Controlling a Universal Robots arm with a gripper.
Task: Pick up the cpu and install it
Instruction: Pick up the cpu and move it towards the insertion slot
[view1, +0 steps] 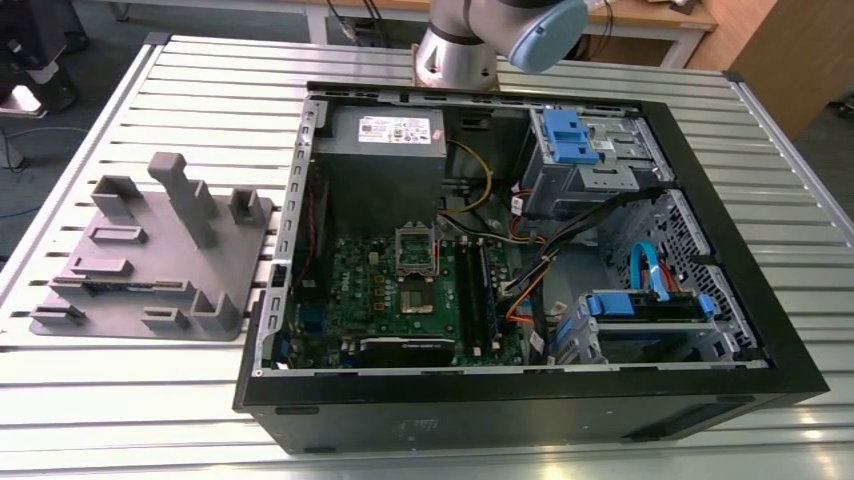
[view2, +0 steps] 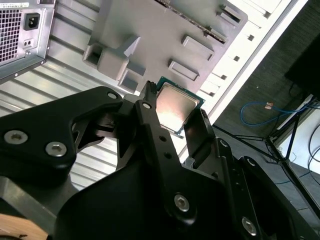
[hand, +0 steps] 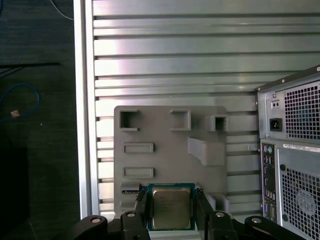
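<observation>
We see our claw (hand: 171, 202) clamped on the cpu (hand: 171, 211), one finger on each of two opposite edges, in both wrist views. Beyond it the grey tray (hand: 165, 150) lies near the slatted table (hand: 175, 65) edge, with the computer case (hand: 295, 150) beside it.

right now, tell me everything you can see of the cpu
The cpu is a small flat square chip: a pale, shiny, silvery metal lid on a green board that shows as a thin border round it. In both wrist views its lid faces the cameras and it sits between the two black fingers of the gripper, which close on opposite edges. The grey tray on the slatted table lies behind it; whether the chip touches the tray I cannot tell.
</observation>
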